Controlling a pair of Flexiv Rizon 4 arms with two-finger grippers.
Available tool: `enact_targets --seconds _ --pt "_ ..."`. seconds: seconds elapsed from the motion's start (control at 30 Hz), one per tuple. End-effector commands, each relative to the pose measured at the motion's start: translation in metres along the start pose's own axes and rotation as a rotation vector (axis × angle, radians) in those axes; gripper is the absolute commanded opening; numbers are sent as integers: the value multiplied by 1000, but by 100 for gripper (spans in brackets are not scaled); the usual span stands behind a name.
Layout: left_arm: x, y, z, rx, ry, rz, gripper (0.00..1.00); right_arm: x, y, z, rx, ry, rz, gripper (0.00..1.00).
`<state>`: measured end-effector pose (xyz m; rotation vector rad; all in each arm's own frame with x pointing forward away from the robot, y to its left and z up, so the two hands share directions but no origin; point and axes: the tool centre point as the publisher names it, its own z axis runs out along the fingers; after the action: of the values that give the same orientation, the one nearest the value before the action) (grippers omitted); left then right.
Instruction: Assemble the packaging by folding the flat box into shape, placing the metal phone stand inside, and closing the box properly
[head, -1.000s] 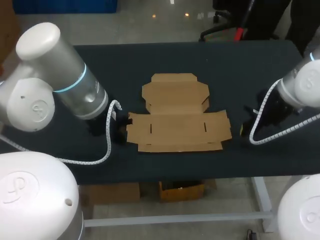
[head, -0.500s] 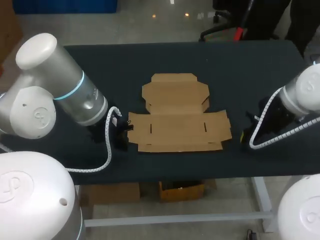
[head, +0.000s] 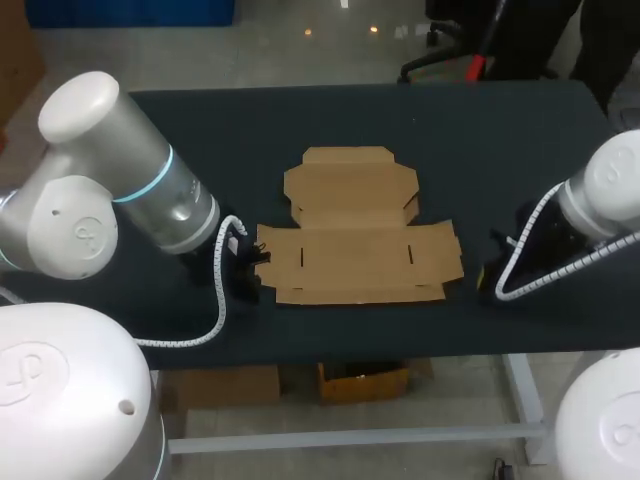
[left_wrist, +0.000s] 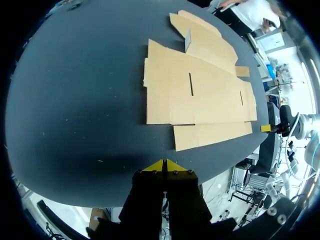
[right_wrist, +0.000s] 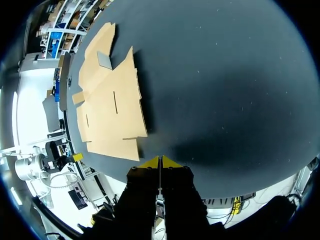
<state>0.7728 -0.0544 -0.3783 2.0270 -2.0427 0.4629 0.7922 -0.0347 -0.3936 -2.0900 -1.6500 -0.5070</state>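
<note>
A flat, unfolded brown cardboard box (head: 355, 240) lies in the middle of the dark table (head: 480, 140). My left gripper (head: 256, 272) is low at the box's left front corner, shut and empty. In the left wrist view its yellow tips (left_wrist: 164, 165) meet just short of the box (left_wrist: 200, 95). To the right of the box, a small gap away, my right gripper (head: 487, 274) is shut on nothing. The right wrist view has its tips (right_wrist: 159, 162) pressed together beside the box (right_wrist: 112, 100). No metal phone stand shows in any view.
Two small flaps stand slightly raised on the box's far panel. The table's front edge (head: 400, 350) runs close behind both grippers. Bare tabletop lies on the far side and on both sides of the box.
My left arm has come down a little, keeping its gripper by the box's left front corner. The right arm has drifted slightly toward the front. The box has not moved.
</note>
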Motion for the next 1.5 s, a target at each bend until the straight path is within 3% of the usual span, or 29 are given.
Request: enact_targets --seconds 0.03,1.5 --pt "-2 -1 5 -2 1 -2 0 -1 -2 3 -4 9 4 0" --pt "-7 -9 23 -6 18 8 0 14 -12 39 67 27 60 0"
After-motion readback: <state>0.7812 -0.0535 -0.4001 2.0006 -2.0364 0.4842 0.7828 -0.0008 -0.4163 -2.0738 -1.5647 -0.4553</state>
